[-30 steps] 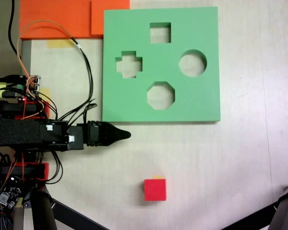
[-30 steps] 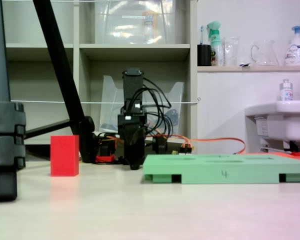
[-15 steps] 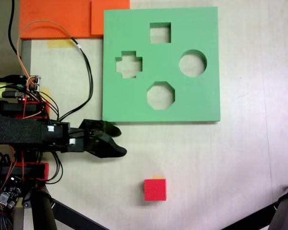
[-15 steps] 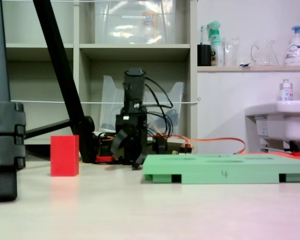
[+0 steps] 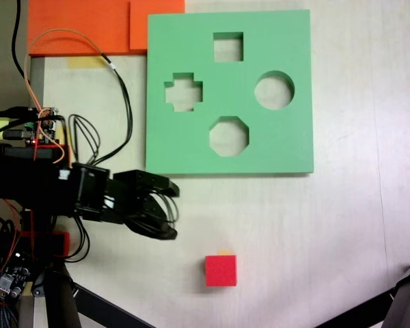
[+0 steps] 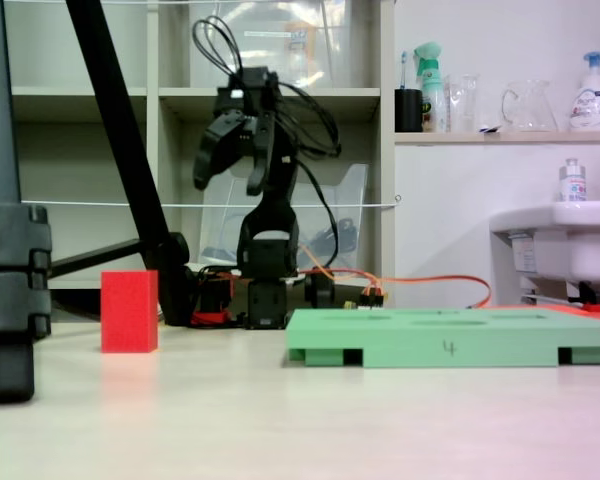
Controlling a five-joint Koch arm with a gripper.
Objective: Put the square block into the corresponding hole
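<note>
Nothing was done yet: my claw (image 5: 172,213) hung spread and empty above the worktop (image 5: 314,225), the red cube (image 5: 221,270) untouched, well apart from the green board's (image 5: 287,147) square cut-out (image 5: 228,46).

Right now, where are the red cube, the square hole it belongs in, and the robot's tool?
red cube (image 5: 221,270), a fixed view, top face.
square hole (image 5: 228,46), a fixed view, table seen through it.
tool (image 5: 173,214), a fixed view, gap between open fingertips.

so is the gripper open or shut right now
Open: the gripper shows two spread jaws with a clear gap in both fixed views, raised and empty.
</note>
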